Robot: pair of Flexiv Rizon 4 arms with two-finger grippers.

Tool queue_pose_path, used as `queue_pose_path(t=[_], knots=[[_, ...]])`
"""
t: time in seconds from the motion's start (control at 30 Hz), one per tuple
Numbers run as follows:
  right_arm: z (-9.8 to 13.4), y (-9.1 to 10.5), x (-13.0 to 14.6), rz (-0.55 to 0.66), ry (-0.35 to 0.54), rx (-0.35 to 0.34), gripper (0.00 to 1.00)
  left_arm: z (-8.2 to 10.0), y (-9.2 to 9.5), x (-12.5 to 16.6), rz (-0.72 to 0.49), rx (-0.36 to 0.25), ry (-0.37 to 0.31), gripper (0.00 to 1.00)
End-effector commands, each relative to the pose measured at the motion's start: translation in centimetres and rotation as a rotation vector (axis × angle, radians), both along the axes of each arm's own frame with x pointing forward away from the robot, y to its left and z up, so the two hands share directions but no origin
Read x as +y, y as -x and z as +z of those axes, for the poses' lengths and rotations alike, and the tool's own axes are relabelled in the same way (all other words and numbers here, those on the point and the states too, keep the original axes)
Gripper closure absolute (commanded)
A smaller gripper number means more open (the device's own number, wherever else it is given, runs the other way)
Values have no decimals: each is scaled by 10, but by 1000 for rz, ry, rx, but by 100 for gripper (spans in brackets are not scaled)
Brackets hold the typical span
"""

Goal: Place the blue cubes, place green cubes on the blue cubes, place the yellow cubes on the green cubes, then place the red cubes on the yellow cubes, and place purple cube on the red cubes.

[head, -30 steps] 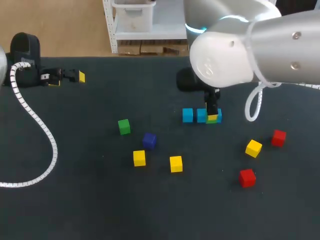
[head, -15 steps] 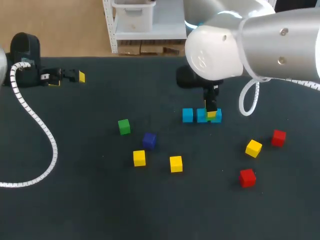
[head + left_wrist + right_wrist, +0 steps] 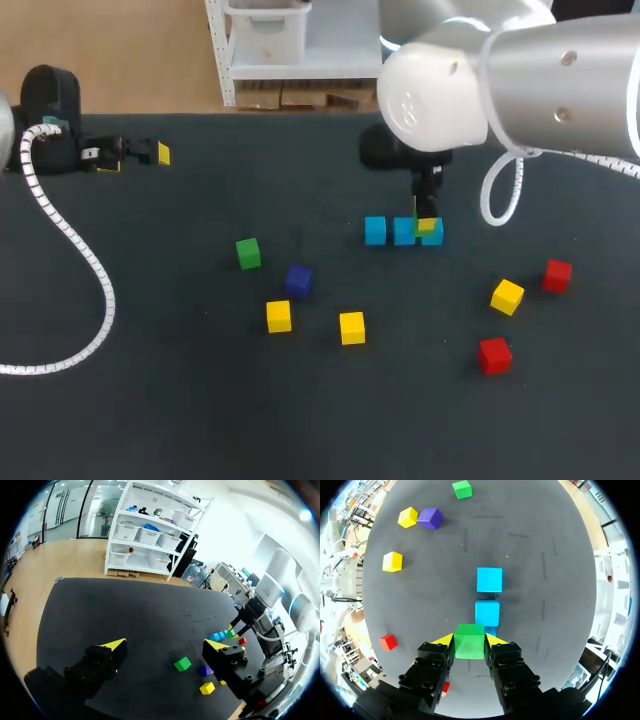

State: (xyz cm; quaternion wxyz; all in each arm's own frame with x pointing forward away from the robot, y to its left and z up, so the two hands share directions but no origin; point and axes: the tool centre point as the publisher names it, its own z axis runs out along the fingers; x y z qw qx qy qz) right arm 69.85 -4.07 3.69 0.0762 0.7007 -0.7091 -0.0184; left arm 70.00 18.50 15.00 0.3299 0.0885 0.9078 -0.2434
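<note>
Three blue cubes point(image 3: 375, 231) stand in a row at the table's middle right. My right gripper point(image 3: 427, 226) is shut on a green cube point(image 3: 469, 640) directly over the row's right-hand cube, which is mostly hidden; whether the two touch I cannot tell. The other two blue cubes point(image 3: 487, 612) lie ahead of the fingers. A second green cube point(image 3: 248, 253), a purple cube point(image 3: 298, 281), three yellow cubes point(image 3: 279, 316) point(image 3: 352, 327) point(image 3: 507, 296) and two red cubes point(image 3: 558, 275) point(image 3: 494, 355) lie loose. My left gripper point(image 3: 130, 152) stands open and empty at the far left.
A white ribbed cable point(image 3: 70, 250) loops over the table's left side from my left arm. My right arm's large white body point(image 3: 480, 90) hangs over the back right. The table's far edge point(image 3: 250, 114) runs close behind both grippers.
My right gripper has shifted slightly toward the far side with the green cube, staying over the right-hand blue cube. The left arm and the loose cubes have not moved.
</note>
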Motion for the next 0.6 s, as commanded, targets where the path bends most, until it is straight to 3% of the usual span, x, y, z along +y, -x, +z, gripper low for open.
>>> queue_pose_path(t=[0.03, 0.6], knots=[[0, -6, -2, 0, -5, 9, 100, 0, 0, 0, 0, 0, 0, 0], [-6, -15, 2, 14, -7, 29, 100, 0, 0, 0, 0, 0, 0, 0]])
